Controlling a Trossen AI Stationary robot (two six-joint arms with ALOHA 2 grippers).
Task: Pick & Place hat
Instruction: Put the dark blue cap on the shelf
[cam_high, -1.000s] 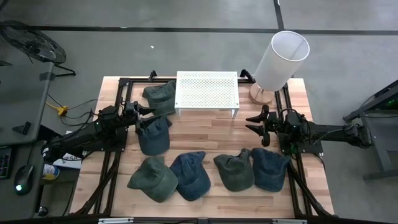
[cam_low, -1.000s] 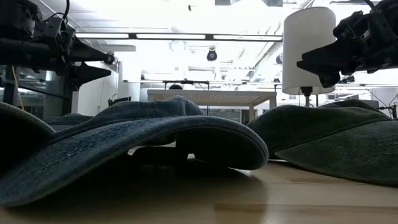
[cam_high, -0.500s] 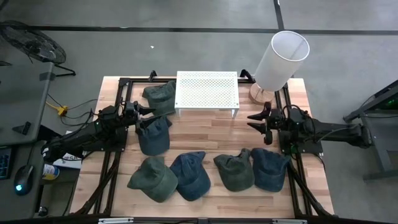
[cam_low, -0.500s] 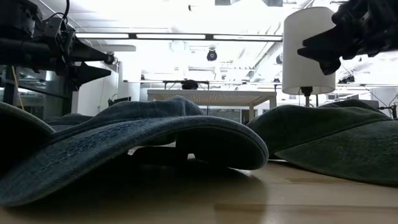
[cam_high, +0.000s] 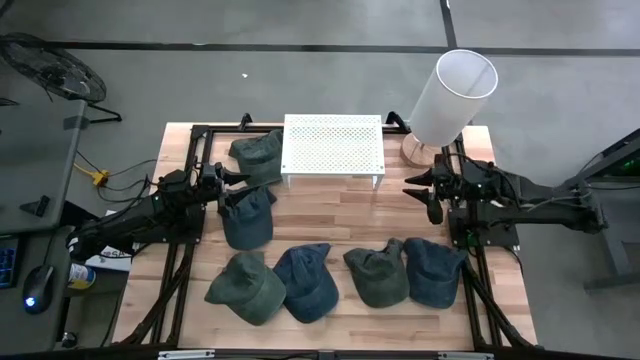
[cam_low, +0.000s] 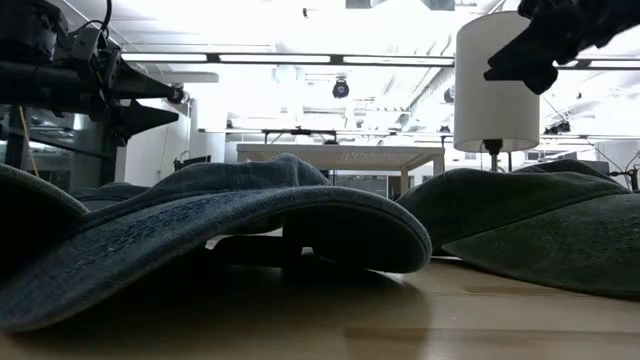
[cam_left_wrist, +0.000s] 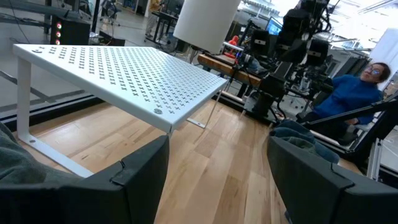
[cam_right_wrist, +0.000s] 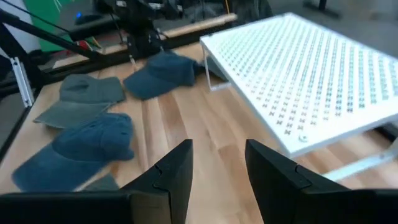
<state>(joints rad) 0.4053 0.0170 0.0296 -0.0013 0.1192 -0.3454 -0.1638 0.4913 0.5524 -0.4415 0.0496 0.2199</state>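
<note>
Right gripper (cam_high: 432, 192) hangs spread near the bench's (cam_high: 340, 215) right edge; left gripper (cam_high: 228, 187), apart, hovers over a hat (cam_high: 246, 220).

my grippers (cam_high: 222, 183) dark | hats (cam_high: 307, 280) navy, olive | rack (cam_high: 332, 146) white, perforated | table (cam_high: 340, 210) light wood

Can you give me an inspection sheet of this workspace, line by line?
Surface: wooden table, black frame rails along both sides.
Job's things: six caps; four in the front row, one blue cap by the left gripper, one green cap beside the rack.
Clutter: white perforated rack; white lamp at the back right.
Grippers: left gripper open, empty, over the blue cap; right gripper open, empty, near the lamp.
Cables: yellow and black leads off the table's left.
Surroundings: a seated person, benches behind.
</note>
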